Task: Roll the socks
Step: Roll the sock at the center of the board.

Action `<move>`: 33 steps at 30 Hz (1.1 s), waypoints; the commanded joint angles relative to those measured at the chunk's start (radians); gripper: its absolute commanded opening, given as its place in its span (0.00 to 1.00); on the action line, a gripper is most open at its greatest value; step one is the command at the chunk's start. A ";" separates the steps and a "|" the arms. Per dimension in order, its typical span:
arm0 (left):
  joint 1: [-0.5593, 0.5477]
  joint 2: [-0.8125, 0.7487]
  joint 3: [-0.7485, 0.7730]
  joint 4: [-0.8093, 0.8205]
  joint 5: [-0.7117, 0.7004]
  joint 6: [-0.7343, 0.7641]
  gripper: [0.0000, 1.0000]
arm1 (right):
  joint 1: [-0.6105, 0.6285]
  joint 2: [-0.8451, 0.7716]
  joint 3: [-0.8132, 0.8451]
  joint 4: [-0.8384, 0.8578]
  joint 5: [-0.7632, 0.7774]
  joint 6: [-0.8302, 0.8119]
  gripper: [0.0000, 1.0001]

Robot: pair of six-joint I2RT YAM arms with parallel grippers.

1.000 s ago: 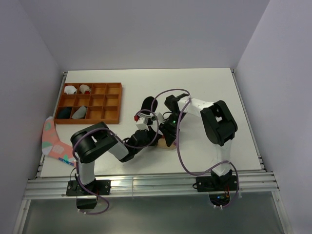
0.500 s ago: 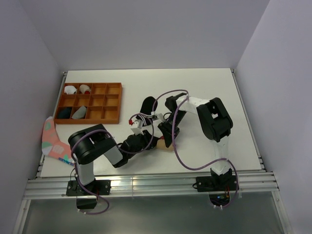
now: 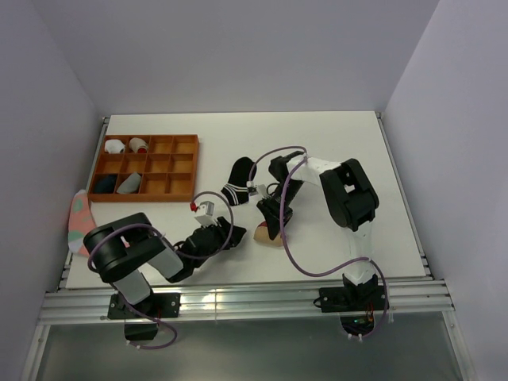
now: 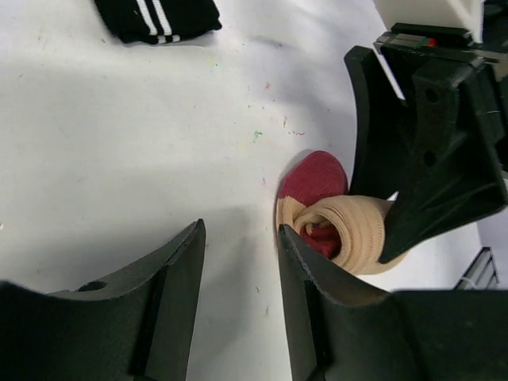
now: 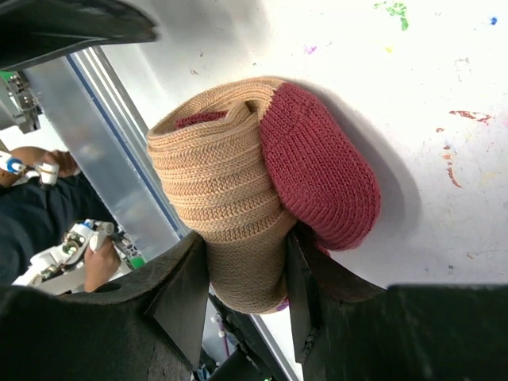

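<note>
The tan sock with maroon toe point(image 5: 238, 190) is rolled into a bundle on the table; it also shows in the left wrist view point(image 4: 341, 226) and in the top view point(image 3: 264, 233). My right gripper point(image 5: 248, 262) is shut on the tan roll and presses it against the table point(image 3: 274, 226). The black sock with white-striped cuff point(image 3: 236, 181) lies flat behind it; its cuff point(image 4: 159, 17) shows in the left wrist view. My left gripper point(image 4: 240, 238) is open and empty, just left of the roll point(image 3: 230, 235).
A wooden compartment tray point(image 3: 173, 165) at the back left holds small rolled bundles point(image 3: 127, 146). A pink sock with teal spots point(image 3: 79, 222) lies at the left table edge. The table's front rail runs along the bottom.
My left gripper has let go of the tan roll and drawn back to the left and toward the table's front. The right gripper stays clamped on the roll.
</note>
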 commanded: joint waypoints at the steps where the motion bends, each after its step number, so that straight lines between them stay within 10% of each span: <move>1: -0.030 -0.055 -0.030 0.014 -0.044 -0.075 0.48 | -0.006 0.073 -0.041 0.165 0.215 -0.015 0.15; 12: -0.210 0.055 0.034 0.146 -0.155 -0.236 0.51 | -0.026 0.068 -0.061 0.175 0.200 0.019 0.15; 21: -0.207 -0.087 0.142 -0.160 -0.186 0.067 0.56 | -0.026 0.081 -0.035 0.165 0.234 0.019 0.15; 33: -0.054 -0.117 0.233 -0.353 0.215 0.377 0.56 | -0.024 0.093 0.000 0.147 0.250 0.021 0.15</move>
